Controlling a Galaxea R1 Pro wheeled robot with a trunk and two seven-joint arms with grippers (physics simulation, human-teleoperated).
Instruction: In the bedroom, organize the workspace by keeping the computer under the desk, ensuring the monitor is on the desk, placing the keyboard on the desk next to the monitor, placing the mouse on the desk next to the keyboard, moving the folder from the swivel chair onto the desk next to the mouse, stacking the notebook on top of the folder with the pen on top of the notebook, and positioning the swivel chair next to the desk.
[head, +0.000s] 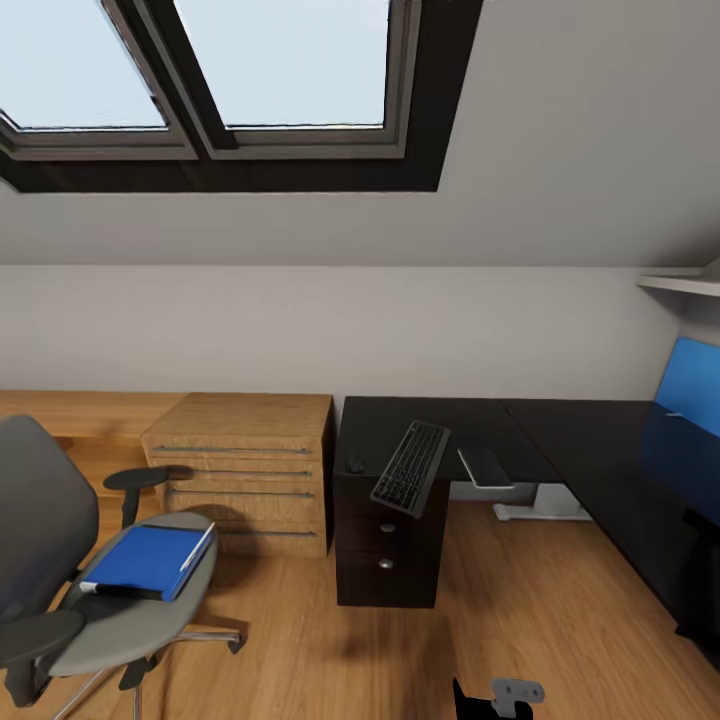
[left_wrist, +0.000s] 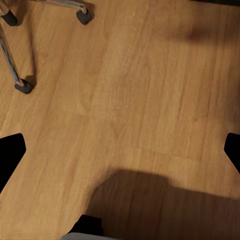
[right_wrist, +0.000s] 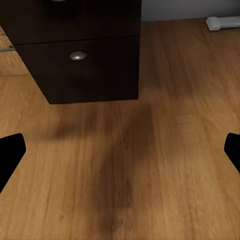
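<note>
The swivel chair (head: 95, 590) stands at the lower left, its metal legs and casters (left_wrist: 22, 86) on the floor. The blue folder (head: 145, 558) lies on its seat, with the thin pale pen (head: 199, 547) along its right edge. A dark strip runs along the folder's near edge; I cannot tell whether it is the notebook. The keyboard (head: 411, 467) lies askew on the black desk (head: 560, 430), overhanging the front edge, with the mouse (head: 355, 464) to its left. The monitor (head: 690, 395) stands at the far right. The computer is out of view. My left gripper (left_wrist: 120, 152) and right gripper (right_wrist: 120, 150) hang open over the floor.
A light wooden chest (head: 245, 470) stands between chair and desk. The desk's drawer unit (right_wrist: 80, 62) with silver knobs is just ahead of my right gripper. A grey slab (head: 487, 467) and a white foot (head: 540, 506) sit by the desk's inner corner. Wooden floor (head: 520, 600) lies in front.
</note>
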